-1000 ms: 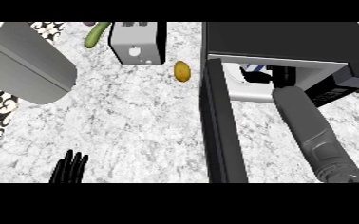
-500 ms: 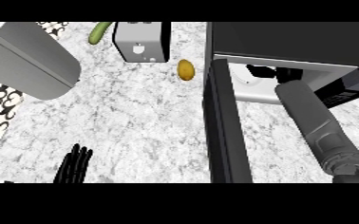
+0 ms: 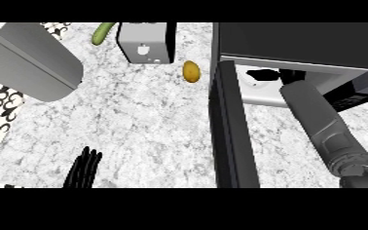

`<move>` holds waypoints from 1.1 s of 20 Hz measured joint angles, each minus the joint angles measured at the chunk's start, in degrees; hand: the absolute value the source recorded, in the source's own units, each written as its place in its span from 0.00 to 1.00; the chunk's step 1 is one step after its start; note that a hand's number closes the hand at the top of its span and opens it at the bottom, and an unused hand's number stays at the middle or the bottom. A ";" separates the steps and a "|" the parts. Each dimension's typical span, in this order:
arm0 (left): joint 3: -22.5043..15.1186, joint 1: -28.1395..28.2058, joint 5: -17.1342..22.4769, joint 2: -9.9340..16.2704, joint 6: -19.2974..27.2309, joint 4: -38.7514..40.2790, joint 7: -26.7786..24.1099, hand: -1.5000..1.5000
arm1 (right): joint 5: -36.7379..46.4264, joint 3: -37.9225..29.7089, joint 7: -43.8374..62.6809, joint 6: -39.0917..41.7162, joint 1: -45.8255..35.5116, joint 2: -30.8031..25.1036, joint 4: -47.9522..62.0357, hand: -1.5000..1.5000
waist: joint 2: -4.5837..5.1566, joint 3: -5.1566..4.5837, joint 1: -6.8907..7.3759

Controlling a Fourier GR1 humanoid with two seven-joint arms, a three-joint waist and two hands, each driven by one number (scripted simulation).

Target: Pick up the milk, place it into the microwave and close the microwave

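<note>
Head view: I can't make out the milk inside the open microwave; my right hand reaches into the cavity, its grasp hidden. Door hangs open. My left hand rests near the lower edge, fingers straight. A potato lies beside the toaster.

Microwave is sitting at the counter's right, its door standing open toward the front. Potato is lying left of it, toaster and cucumber sitting behind-left.
</note>
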 measured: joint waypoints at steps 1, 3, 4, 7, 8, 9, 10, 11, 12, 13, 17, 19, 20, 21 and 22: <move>-0.02 0.09 0.19 -0.05 -0.31 0.23 -0.32 0.00 | -0.54 -0.48 -1.05 0.85 0.34 0.54 -0.22 0.00 | -0.10 -0.02 -0.15; -0.53 -0.24 -0.05 -0.59 -0.12 0.21 -0.07 0.00 | -1.60 -1.44 -3.06 3.18 0.78 0.78 -0.61 0.00 | -0.21 -0.01 -0.56; -0.58 -0.15 0.03 -0.54 -0.46 0.49 -0.39 0.00 | -2.04 -1.87 -3.83 3.74 0.93 1.16 -0.73 0.00 | -0.29 -0.03 -0.67; -1.10 -0.28 -0.26 -0.76 -0.94 0.86 -1.06 0.00 | -3.53 -3.29 -6.73 6.19 2.01 1.55 -1.03 0.00 | -0.44 -0.05 -1.01; -1.12 -0.15 -0.20 -0.54 -1.12 0.43 -0.93 0.00 | -4.21 -3.94 -7.57 6.88 2.59 1.73 -1.05 0.00 | -0.53 -0.05 -1.17; -1.33 -0.13 -0.25 -0.72 -1.18 0.44 -1.08 0.00 | -4.88 -4.60 -8.00 7.88 2.71 1.62 -1.04 0.00 | -0.56 -0.05 -1.26; -1.46 -0.23 -0.28 -0.75 -1.26 0.34 -0.92 0.00 | -5.46 -5.18 -8.53 8.84 2.98 1.42 -1.01 0.00 | -0.60 -0.05 -1.38; -1.73 -0.88 -0.50 -1.23 -1.19 0.88 -0.77 0.00 | -5.98 -5.68 -9.54 9.60 3.57 1.61 -1.07 0.00 | -0.64 -0.06 -1.66; -1.87 -0.87 -0.62 -1.25 -1.22 0.90 -0.66 0.00 | -6.49 -6.15 -9.64 10.17 3.57 1.96 -0.98 0.00 | -0.76 -0.08 -1.84; -2.09 -1.26 -0.80 -1.59 -1.11 1.10 -0.43 0.00 | -7.04 -6.69 -10.50 11.36 4.34 1.62 -0.94 0.00 | -0.81 -0.09 -2.06; -3.01 -2.36 -2.36 -2.57 -0.12 0.93 0.57 0.00 | -8.82 -8.24 -12.83 15.25 5.27 2.17 -1.50 0.00 | -1.38 -0.31 -2.30; -3.83 -1.85 -3.12 -2.78 0.28 0.39 0.70 0.00 | -9.45 -8.76 -14.66 16.62 6.45 2.61 -1.99 0.00 | -1.71 -0.47 -2.31; -4.35 -1.80 -3.70 -2.91 0.66 -0.13 1.12 0.00 | -9.79 -9.07 -15.60 17.24 7.12 2.80 -2.23 0.00 | -1.84 -0.56 -2.27; -4.19 -1.81 -3.53 -2.87 0.44 0.05 0.96 0.00 | -10.06 -9.24 -16.30 18.20 7.48 2.91 -2.49 0.00 | -1.97 -0.60 -2.29; -4.61 -2.05 -3.87 -3.23 0.53 0.38 1.01 0.00 | -10.27 -9.39 -17.13 18.86 8.15 3.22 -2.67 0.00 | -2.08 -0.68 -2.35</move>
